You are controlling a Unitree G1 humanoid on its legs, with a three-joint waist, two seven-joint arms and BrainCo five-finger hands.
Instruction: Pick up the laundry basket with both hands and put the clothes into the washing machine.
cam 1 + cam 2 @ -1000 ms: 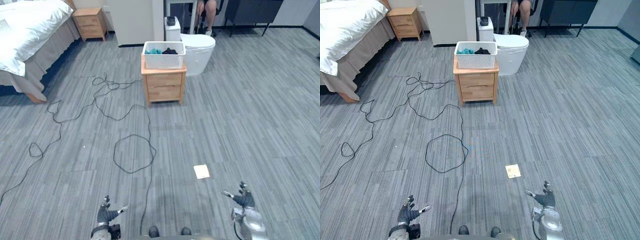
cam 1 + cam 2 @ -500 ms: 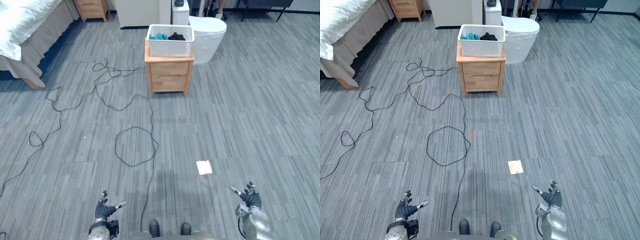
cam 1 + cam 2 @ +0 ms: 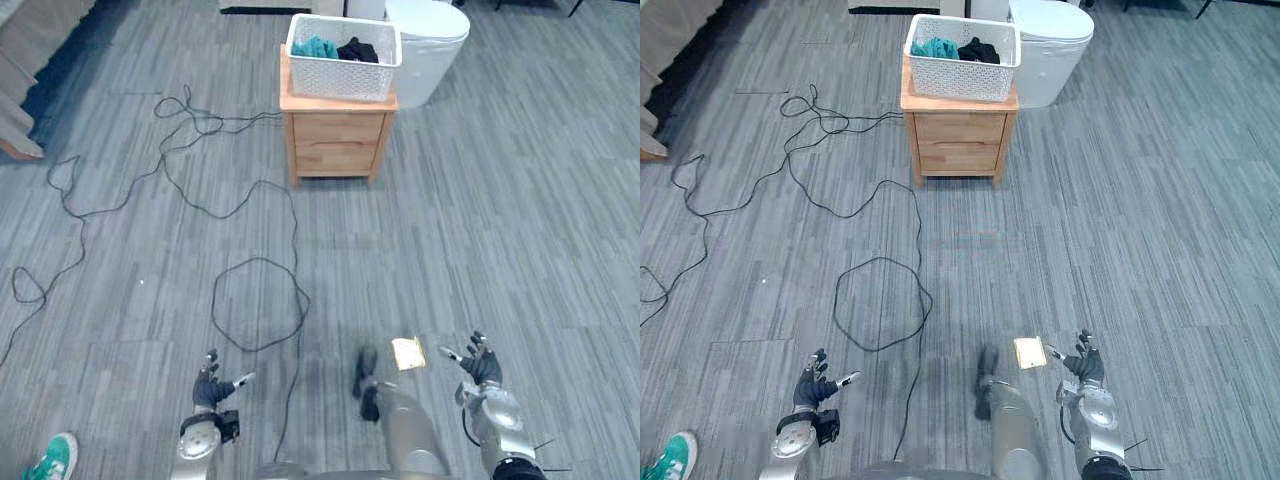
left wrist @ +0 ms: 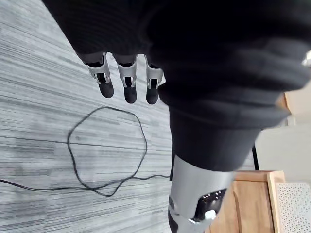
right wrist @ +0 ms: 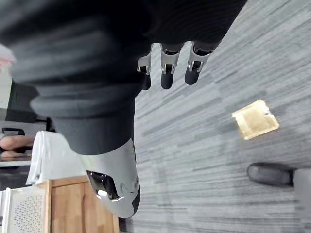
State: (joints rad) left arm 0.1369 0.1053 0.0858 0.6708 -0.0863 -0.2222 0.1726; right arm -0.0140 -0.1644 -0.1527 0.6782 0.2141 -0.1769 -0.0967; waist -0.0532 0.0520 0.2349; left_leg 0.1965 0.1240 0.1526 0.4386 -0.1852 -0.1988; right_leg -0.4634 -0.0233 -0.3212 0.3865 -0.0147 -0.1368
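A white laundry basket [image 3: 343,45] with teal and black clothes in it stands on a wooden nightstand [image 3: 337,140] far ahead of me. Right behind it, to the right, is a white rounded toilet [image 3: 428,35]. My left hand [image 3: 210,390] hangs low over the carpet at the lower left, open, its fingers [image 4: 126,85] straight with nothing in them. At the lower right my right hand [image 3: 480,368] is open too, its fingers [image 5: 167,70] spread and holding nothing. Both hands are a long way from the basket.
A small tan card [image 3: 408,352] lies on the grey carpet beside my right hand. A corner of a bed [image 3: 18,70] is at the upper left. A person's teal shoe [image 3: 45,462] is at the lower left edge.
The camera has moved forward and tipped down, so basket and nightstand now sit higher in view. A teal shoe has come in at the lower left. Both hands stay low and open.
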